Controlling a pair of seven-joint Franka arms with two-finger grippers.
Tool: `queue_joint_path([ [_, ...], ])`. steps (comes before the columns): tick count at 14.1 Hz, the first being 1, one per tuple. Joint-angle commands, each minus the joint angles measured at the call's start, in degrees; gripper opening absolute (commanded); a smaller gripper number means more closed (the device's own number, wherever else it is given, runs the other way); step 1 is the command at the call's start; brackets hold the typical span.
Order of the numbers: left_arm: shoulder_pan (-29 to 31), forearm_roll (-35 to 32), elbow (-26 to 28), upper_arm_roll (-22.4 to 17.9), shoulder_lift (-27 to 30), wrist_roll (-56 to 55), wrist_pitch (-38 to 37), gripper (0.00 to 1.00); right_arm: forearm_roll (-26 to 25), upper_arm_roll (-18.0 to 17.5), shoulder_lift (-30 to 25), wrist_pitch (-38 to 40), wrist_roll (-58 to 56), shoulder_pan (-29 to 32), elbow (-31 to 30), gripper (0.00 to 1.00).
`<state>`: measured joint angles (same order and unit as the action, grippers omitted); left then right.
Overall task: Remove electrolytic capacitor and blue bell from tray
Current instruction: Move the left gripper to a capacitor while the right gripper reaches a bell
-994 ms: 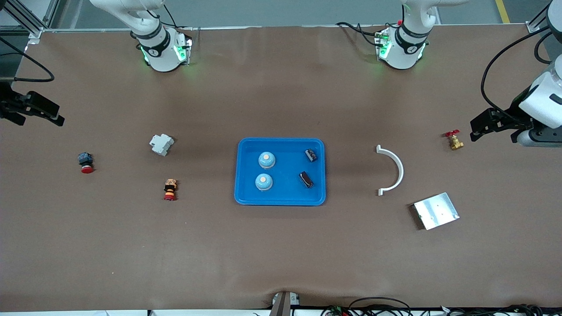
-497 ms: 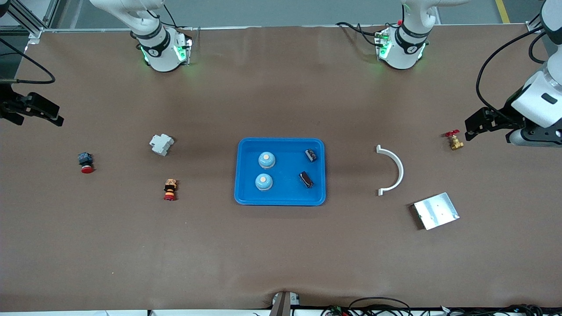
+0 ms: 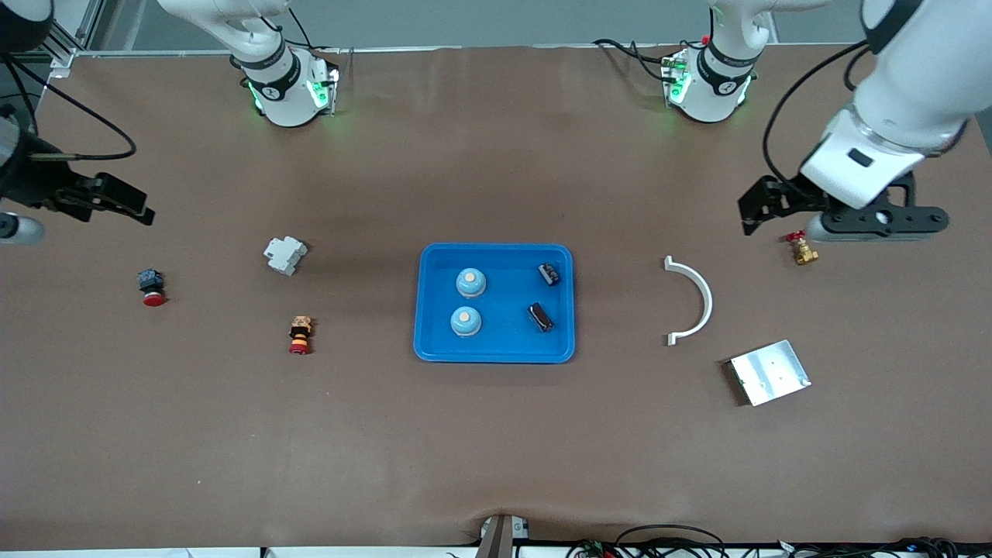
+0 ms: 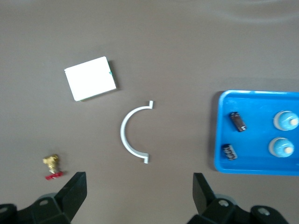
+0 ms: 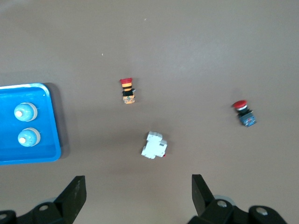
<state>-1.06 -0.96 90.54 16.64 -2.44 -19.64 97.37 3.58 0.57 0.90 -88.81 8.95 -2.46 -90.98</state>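
A brown desk [image 3: 496, 449] carried a bright-blue tray [image 3: 435, 350] at its middle. Inside the tray stood two blue bells [image 3: 470, 282], one nearer the front camera than the other, both toward the right arm's end of the tray. Two small dark capacitors [image 3: 541, 316] lay toward the left arm's end of the tray, one nearer the front camera and one by the rim closest to the robot bases. Nothing had been lifted out yet.

The left hand [image 3: 752, 208] hung in the air with its fingers spread wide and empty, over bare desk beside a small brass valve [image 3: 803, 249] with a red handle, well apart from the tray. The right hand [image 3: 128, 205] hung over the right arm's end of the desk, fingers also wide and empty, well apart from the tray.

Also on the desk were a white curved bracket [image 3: 695, 298], a silver metal plate [image 3: 769, 373], a white breaker block [image 3: 285, 254], a red push button [image 3: 151, 287] and a striped stacked button [image 3: 300, 334].

To do this step well, each hand would probably best take the part on its own side: left hand to a capacitor, right hand to a bell. Each should centre over its part before descending, keep clear of the tray rim and the neighbouring part, and close across the narrow width of the capacitor or the round body of the bell
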Motion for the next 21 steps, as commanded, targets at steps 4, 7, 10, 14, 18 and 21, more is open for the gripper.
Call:
queue_joint_path([
  [4,-0.2,0.9,-1.6,8.9,-3.0,-15.7,0.3,1.0,0.7,0.0,-2.8,-4.1,12.5,-7.7,-8.1,1.0],
  [7,-0.3,0.5,-1.9,13.5,-6.3,-27.2,4.5,1.0,1.1,0.0,-3.0,-6.2,16.8,-10.5,-10.1,1.0],
  [10,-3.5,0.3,-1.9,14.2,-10.6,-36.8,8.3,1.0,3.1,-0.1,-2.9,-9.8,21.4,-13.4,-13.7,1.0],
  [14,-6.8,-0.2,-1.9,14.0,-16.0,-41.4,11.2,1.0,3.1,0.0,-1.8,-17.8,31.1,-20.5,-18.1,1.0],
  [18,-8.3,-0.4,-1.9,14.1,-20.8,-45.5,15.5,1.0,3.1,0.0,5.3,-25.4,40.3,-26.2,-18.2,1.0],
  [21,-10.1,-0.5,-1.9,13.9,-25.2,-50.5,21.0,1.0,3.1,0.0,9.9,-30.9,47.9,-30.5,-18.1,1.0],
])
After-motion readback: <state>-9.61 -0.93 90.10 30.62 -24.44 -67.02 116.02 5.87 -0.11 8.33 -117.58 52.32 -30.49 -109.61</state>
